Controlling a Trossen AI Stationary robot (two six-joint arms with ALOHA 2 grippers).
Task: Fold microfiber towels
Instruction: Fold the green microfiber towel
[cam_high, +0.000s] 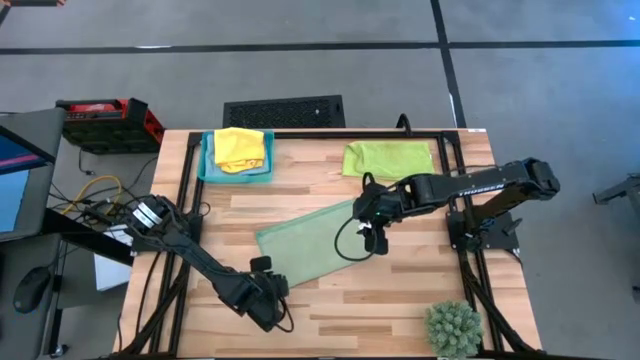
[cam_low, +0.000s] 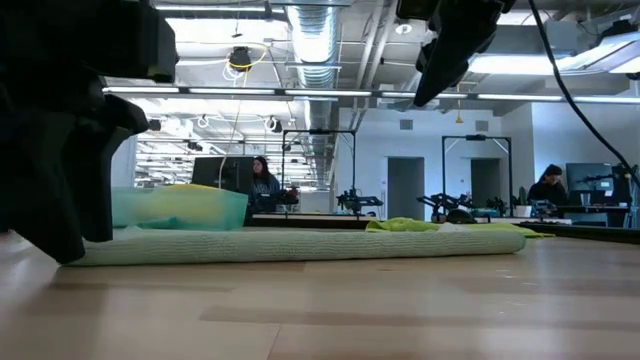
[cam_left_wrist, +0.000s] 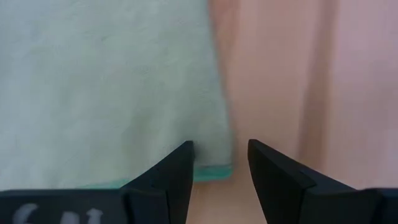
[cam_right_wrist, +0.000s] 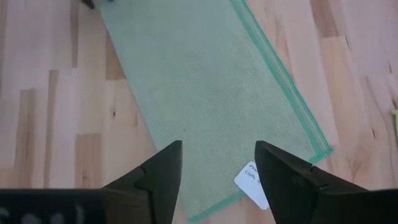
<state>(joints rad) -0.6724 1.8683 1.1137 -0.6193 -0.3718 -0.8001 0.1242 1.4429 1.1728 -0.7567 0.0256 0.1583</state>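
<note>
The sage green towel (cam_high: 312, 246) lies folded at the table's (cam_high: 400, 300) centre. The left gripper (cam_high: 268, 297), fingers parted, hovers at its 7 o'clock corner; the right gripper (cam_high: 374, 237), also parted, hangs at 2 o'clock.

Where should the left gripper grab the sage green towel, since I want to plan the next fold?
Probably at the near corner of the sage green towel, where the left gripper hangs open. Come straight down from above: the cloth lies flat on the table as a folded strip, and the darker hem marks that corner. The right gripper, also open, hovers over the tagged far end.
</note>
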